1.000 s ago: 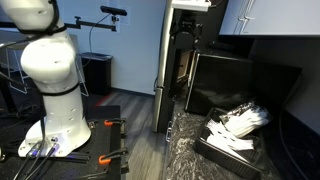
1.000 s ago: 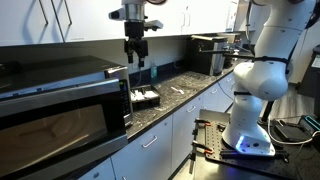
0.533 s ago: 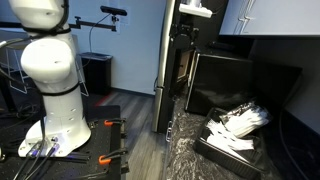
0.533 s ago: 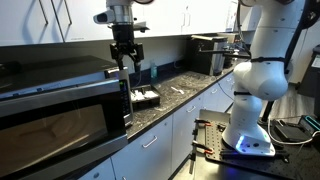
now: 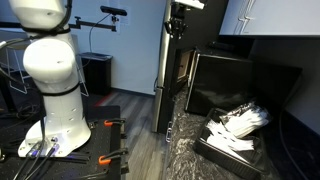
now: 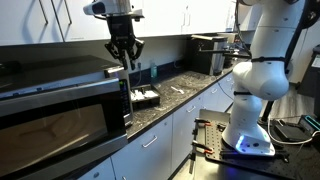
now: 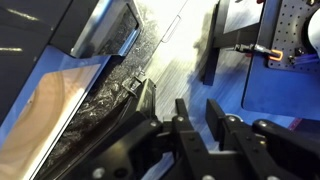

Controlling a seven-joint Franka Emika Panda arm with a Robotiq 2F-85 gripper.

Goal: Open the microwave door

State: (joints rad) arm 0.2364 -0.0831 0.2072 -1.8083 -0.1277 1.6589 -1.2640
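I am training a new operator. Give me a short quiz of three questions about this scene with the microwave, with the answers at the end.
1. True or false: the gripper holds one of the white items.
2. Where does the tray of white items stand? A) on the counter beside the microwave; B) on top of the microwave; C) on the floor.
3. Fill in: the microwave door is ___ (open or shut).
Key: 1 false: it is closing and empty, near the microwave's top corner. 2 A. 3 shut: it looks flush with the body.
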